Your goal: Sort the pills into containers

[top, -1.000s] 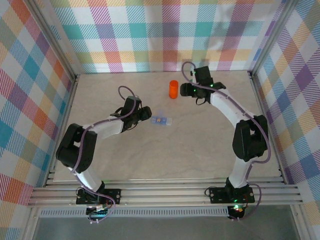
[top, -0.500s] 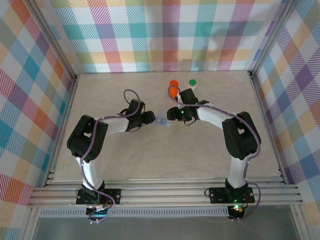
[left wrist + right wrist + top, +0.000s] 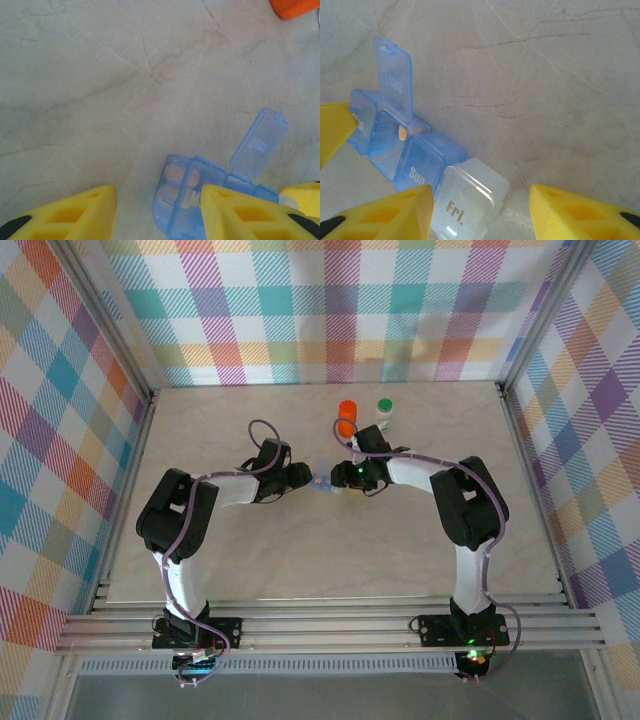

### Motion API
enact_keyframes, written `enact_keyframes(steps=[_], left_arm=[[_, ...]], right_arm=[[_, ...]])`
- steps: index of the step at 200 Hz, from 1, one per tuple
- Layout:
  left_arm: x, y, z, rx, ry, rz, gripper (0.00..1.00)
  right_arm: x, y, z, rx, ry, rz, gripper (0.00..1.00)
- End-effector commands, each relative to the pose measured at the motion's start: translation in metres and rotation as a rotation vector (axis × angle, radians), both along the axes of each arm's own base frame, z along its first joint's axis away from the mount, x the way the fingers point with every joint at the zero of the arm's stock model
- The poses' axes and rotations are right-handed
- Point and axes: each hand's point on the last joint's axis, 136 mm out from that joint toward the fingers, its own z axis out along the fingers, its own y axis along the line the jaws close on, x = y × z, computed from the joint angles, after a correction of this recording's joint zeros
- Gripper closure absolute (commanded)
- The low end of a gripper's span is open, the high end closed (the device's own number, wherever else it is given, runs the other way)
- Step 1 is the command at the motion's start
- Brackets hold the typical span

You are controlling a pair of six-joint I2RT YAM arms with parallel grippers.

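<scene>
The containers are a pale-blue pill-box strip (image 3: 325, 480) lying mid-table between my two grippers. In the left wrist view its blue end compartment (image 3: 192, 192) shows pale pills (image 3: 175, 172) through the closed lid, and one lid (image 3: 260, 142) stands open. My left gripper (image 3: 157, 200) is open around that end: the right finger (image 3: 240, 215) touches the box, the left finger (image 3: 75, 215) is apart. In the right wrist view my right gripper (image 3: 480, 200) is open around the clear "Fri" compartment (image 3: 470, 197), next to the blue "Sun" one (image 3: 422, 162). An orange pill (image 3: 401, 132) sits in the open compartment.
An orange bottle (image 3: 346, 418) and a white bottle with a green cap (image 3: 385, 408) stand just behind the right gripper (image 3: 340, 477). The left gripper (image 3: 305, 478) faces it across the box. Checked walls enclose the table.
The right arm swung from beside the orange bottle down to the pill box. The left gripper came down a little at the box's other end. Both pairs of jaws narrowed.
</scene>
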Motion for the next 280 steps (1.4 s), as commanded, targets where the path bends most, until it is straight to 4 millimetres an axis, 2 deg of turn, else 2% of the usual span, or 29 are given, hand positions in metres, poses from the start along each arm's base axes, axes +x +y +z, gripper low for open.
enact_keyframes(steps=[1, 35, 61, 83, 103, 126, 144, 157, 193, 222, 231, 280], left_arm=[[-0.003, -0.009, 0.003, -0.028, -0.002, -0.019, 0.52], [-0.014, -0.015, 0.004, -0.041, 0.011, -0.036, 0.53], [-0.020, -0.016, 0.014, -0.046, 0.000, -0.043, 0.53], [-0.022, -0.006, 0.029, -0.014, -0.020, -0.019, 0.53], [-0.022, 0.005, 0.046, 0.010, -0.042, 0.006, 0.53], [-0.013, 0.021, 0.058, 0.062, -0.048, 0.039, 0.49], [0.004, 0.036, 0.051, 0.088, 0.003, 0.063, 0.49], [0.017, 0.038, 0.043, 0.084, 0.047, 0.056, 0.49], [0.046, 0.016, 0.027, 0.023, 0.109, -0.016, 0.49], [0.062, 0.011, 0.011, 0.048, 0.129, -0.020, 0.50], [0.057, 0.012, 0.002, 0.055, 0.169, -0.028, 0.50], [0.046, 0.003, -0.006, 0.046, 0.204, -0.072, 0.52]], right_arm=[[0.002, 0.009, -0.001, 0.036, 0.007, -0.003, 0.49], [0.004, 0.004, -0.005, 0.010, 0.001, -0.011, 0.53], [0.009, -0.001, -0.007, -0.020, -0.006, -0.002, 0.55], [0.014, -0.003, -0.009, -0.032, -0.004, 0.054, 0.56], [0.014, 0.003, -0.005, -0.007, -0.021, 0.161, 0.56], [0.011, 0.009, -0.004, -0.002, -0.029, 0.279, 0.57], [0.010, 0.011, -0.002, -0.007, -0.055, 0.352, 0.58], [0.010, 0.011, -0.001, -0.014, -0.068, 0.379, 0.58], [0.007, 0.017, 0.000, 0.011, -0.069, 0.437, 0.58], [0.008, 0.017, -0.003, 0.011, -0.067, 0.441, 0.58], [0.008, 0.018, -0.002, 0.012, -0.069, 0.442, 0.58], [0.011, 0.014, -0.007, -0.006, -0.063, 0.424, 0.58]])
